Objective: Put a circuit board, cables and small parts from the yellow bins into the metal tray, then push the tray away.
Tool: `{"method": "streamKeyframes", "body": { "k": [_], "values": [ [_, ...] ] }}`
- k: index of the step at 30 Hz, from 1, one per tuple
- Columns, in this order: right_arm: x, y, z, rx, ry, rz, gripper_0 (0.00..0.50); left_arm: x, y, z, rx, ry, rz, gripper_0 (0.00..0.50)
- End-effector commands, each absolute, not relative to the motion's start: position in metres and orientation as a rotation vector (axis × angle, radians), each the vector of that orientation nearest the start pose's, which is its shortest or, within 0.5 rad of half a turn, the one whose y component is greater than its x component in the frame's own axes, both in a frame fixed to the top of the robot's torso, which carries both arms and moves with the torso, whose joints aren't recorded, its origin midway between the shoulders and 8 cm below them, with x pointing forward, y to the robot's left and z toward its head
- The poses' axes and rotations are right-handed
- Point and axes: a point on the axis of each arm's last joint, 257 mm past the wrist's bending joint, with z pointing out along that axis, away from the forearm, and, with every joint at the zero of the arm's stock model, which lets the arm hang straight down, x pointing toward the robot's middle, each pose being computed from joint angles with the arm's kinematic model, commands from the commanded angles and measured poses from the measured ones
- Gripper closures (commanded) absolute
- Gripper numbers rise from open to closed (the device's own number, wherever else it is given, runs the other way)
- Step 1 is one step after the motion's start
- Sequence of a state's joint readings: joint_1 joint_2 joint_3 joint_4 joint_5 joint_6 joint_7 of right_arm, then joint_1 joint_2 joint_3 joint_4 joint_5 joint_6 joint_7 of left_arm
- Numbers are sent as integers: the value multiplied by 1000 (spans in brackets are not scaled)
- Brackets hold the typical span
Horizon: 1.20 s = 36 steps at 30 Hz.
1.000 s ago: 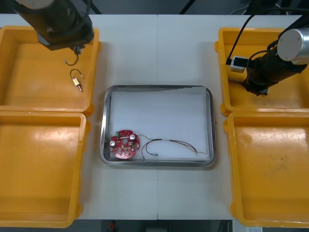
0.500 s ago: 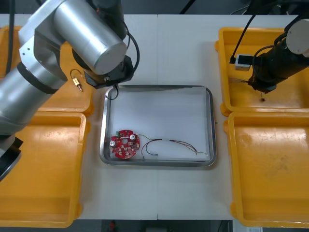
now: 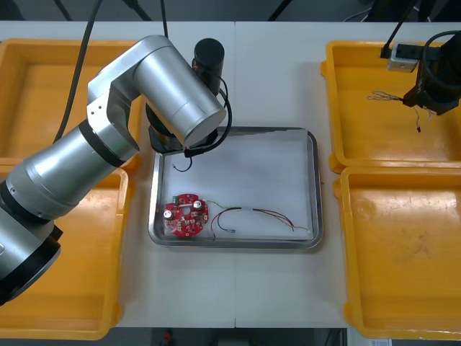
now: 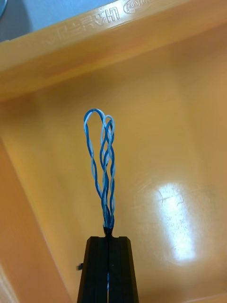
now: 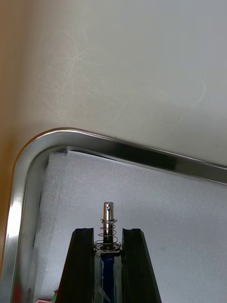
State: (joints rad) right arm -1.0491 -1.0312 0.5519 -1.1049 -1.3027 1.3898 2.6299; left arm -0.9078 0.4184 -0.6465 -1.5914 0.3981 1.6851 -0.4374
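Left gripper (image 5: 109,233), over far left bin (image 3: 43,101) 1 s ago, now hangs over the far-left corner of metal tray (image 5: 142,154), clamping small metal part (image 5: 109,220); drop looks next. Right gripper (image 4: 109,239) pinches blue-white cable (image 4: 105,161) above far right bin (image 4: 179,142)

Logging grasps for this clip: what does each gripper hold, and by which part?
Left gripper: a small metal part, pinched at its base. Right gripper: the twisted blue and white cable, by its tied middle.

Embossed lettering (image 4: 124,15), illegible, on yellow bin (image 4: 52,45) rim
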Motion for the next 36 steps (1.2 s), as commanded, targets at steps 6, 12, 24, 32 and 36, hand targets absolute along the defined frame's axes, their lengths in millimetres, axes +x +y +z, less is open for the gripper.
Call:
{"method": "streamKeyframes", "body": {
  "k": [6, 12, 24, 32, 36],
  "values": [
    [550, -356, -42, -1525, 2148, -142, 500, 522, 90, -223, -335, 2508, 19, 500],
    [536, -353, -32, -1502, 2171, -62, 500, 521, 90, -233, -317, 2495, 29, 498],
    [519, -340, -17, -1379, 2239, 86, 500, 523, 92, -232, -320, 2485, 31, 301],
    [512, -332, -8, -1380, 2247, 83, 500, 525, 96, -223, -318, 2460, 32, 42],
    [511, -331, -8, -1386, 2247, 85, 500, 525, 97, -213, -310, 2439, 23, 5]
  ]
}}
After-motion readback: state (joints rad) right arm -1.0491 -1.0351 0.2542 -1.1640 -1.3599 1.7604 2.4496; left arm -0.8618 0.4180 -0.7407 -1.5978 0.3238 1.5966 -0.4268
